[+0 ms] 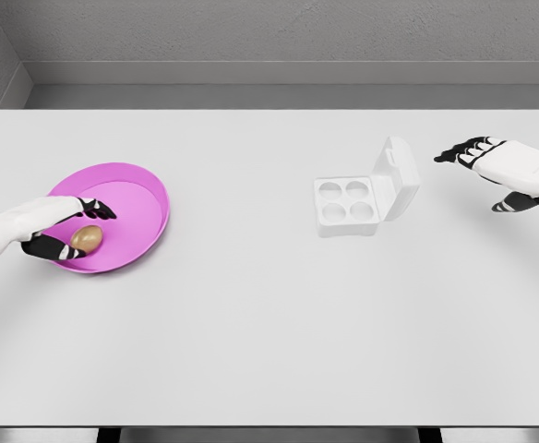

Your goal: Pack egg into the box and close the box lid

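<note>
Reaching into the pink plate (145, 189) from the picture's left, the left robot hand (66, 226) has its dark fingers curved around the brown egg (87, 239), thumb side below and the other fingers above. Whether they already press on the shell or only bracket it cannot be told from this view. The egg lies inside the plate near its lower left rim, so the plate's raised edge likely keeps it from rolling off across the desk (269, 341).

Well apart to the right sits the white box (348, 205), its four round cups empty and facing up. Its lid (396, 178) is swung back and stands tilted at the far right side, which leaves the cups free for loading from the left. The right robot hand (480, 166) hovers near the lid with fingers spread and holding nothing, probably waiting there because closing the lid comes last.
</note>
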`<state>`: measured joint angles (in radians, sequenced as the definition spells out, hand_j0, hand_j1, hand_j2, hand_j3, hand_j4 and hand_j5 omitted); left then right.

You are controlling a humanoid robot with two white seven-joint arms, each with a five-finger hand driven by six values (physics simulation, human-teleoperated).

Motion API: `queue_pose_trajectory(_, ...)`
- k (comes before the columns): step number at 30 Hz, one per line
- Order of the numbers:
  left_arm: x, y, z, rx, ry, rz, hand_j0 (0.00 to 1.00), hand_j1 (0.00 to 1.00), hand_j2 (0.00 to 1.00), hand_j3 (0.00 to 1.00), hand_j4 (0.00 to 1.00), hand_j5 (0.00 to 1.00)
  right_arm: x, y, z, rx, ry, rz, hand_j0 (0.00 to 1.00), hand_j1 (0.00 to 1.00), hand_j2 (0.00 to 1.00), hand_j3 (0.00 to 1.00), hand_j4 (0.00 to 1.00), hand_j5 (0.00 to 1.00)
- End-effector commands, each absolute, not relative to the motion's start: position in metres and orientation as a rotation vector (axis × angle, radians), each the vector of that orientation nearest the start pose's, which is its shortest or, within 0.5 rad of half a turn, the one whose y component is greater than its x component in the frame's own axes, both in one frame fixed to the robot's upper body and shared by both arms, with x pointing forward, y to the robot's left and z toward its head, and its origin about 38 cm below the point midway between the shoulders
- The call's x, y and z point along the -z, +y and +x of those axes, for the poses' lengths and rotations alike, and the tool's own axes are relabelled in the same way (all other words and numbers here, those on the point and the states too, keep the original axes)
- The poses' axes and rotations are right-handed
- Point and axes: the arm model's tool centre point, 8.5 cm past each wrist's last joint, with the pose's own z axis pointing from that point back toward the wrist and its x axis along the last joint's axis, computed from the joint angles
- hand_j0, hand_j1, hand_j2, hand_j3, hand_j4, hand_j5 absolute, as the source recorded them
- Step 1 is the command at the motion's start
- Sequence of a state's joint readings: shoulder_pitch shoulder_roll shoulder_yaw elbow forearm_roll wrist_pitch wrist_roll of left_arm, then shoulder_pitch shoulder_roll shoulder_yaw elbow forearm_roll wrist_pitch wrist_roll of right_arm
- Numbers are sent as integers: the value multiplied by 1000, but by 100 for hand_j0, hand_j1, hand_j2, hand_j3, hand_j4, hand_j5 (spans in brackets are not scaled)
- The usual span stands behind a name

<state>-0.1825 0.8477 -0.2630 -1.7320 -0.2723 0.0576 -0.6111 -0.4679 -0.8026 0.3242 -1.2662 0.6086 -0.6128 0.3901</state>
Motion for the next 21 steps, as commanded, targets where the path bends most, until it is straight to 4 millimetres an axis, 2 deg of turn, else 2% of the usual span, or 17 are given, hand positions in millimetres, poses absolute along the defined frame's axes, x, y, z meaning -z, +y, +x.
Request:
queue_pose_trajectory(1,-171,356,378,1479,-1092,396,79,79,79,79,79,79,-190,-399,438,-1852,-1300,-670,100,100,100,100,100,100)
queue_pose_trajectory(11,-160,359,381,1463,-1068,409,79,79,79,79,79,79,-189,-399,437,-1853,-1300,-669,100,100,100,100,100,100)
queue_pose_trajectory(21,-158,357,381,1460,-1069,405,77,77,77,77,77,77,-189,-400,437,-1853,-1297,-670,100,100,100,100,100,100)
